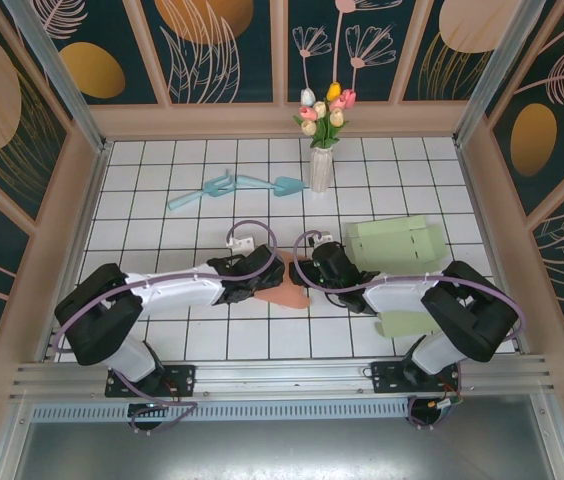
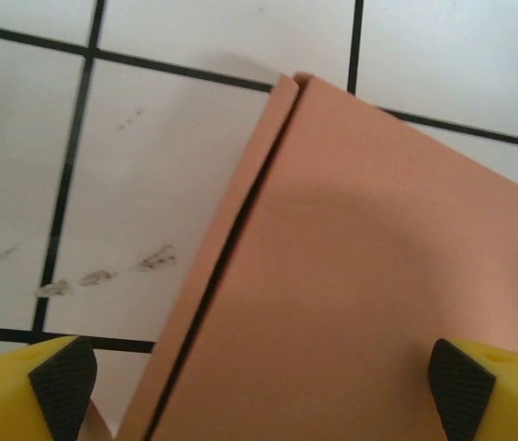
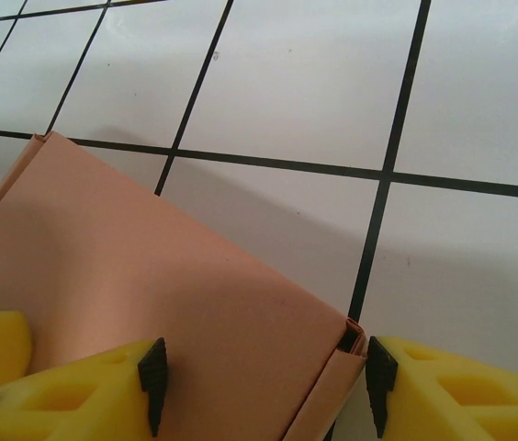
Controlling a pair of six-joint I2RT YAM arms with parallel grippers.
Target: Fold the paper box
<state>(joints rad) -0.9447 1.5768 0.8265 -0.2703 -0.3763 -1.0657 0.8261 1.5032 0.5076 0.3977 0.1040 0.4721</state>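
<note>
The paper box (image 1: 288,294) is salmon-coloured card lying on the white tiles, between my two grippers at the middle of the table. My left gripper (image 1: 265,273) comes at it from the left. In the left wrist view its jaws (image 2: 261,390) stand wide open over the box's broad panel (image 2: 351,276), where a dark seam separates a narrow side flap (image 2: 231,211). My right gripper (image 1: 306,273) comes in from the right. It is open (image 3: 264,381) astride a box corner (image 3: 346,344), with its right pad (image 3: 378,381) close beside the folded edge and its left pad (image 3: 153,381) over the panel (image 3: 149,266).
Flat pale green card boxes lie to the right (image 1: 397,241) and near the right arm's base (image 1: 408,322). A white vase of tulips (image 1: 320,165) stands at the back centre. Light blue tools (image 1: 232,188) lie left of it. Wooden walls enclose the table.
</note>
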